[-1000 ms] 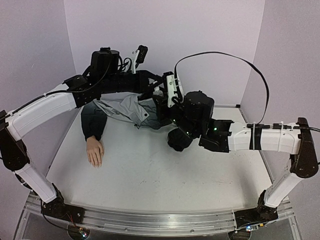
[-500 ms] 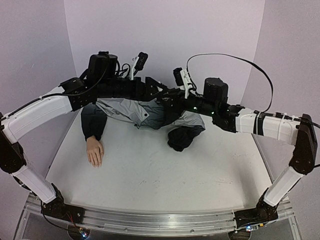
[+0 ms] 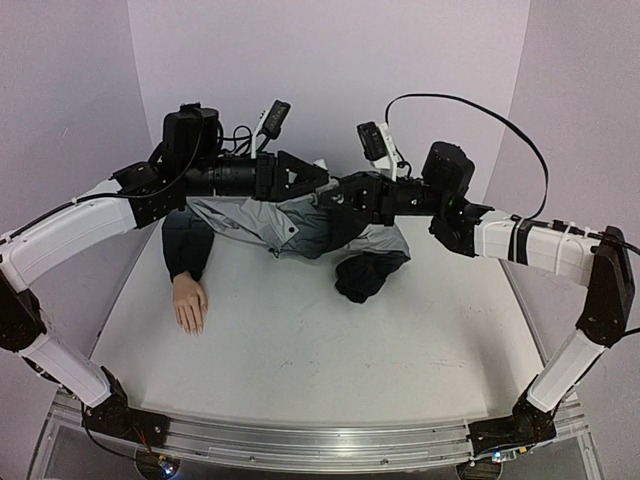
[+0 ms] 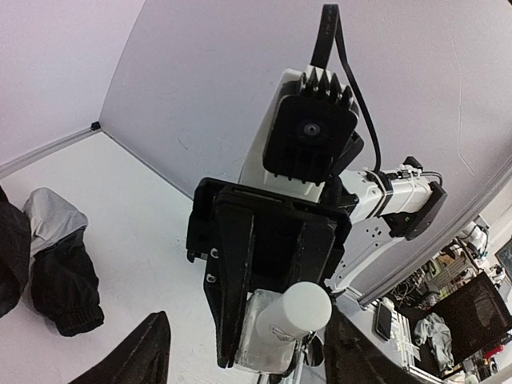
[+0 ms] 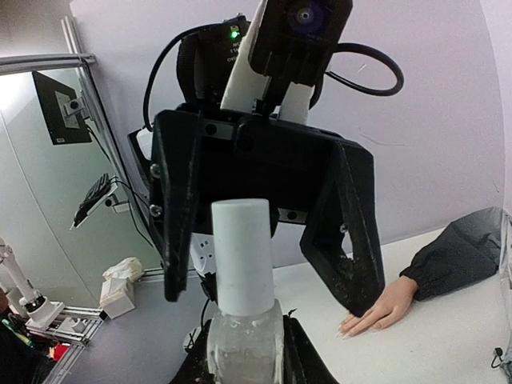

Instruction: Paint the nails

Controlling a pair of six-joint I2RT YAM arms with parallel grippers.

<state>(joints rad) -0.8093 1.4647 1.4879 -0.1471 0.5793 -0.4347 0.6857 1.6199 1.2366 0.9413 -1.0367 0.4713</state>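
Tight grip of right fingers (image 4: 236, 280) on clear glass bottle (image 5: 240, 348), left fingers (image 5: 352, 240) spread wide either side of white cap (image 5: 242, 256), not touching it

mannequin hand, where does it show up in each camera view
Top external: mannequin hand at mid-left.
Left wrist: not in it.
Right wrist: the hand sits at lower right.
Shared landmark: the grey-black jacket, in all three views.

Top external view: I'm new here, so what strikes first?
Above the grey-black jacket at the far side, the right gripper clamps a small clear glass bottle, the left gripper open around its white cap. A pale flesh-coloured mannequin hand lies at the left.
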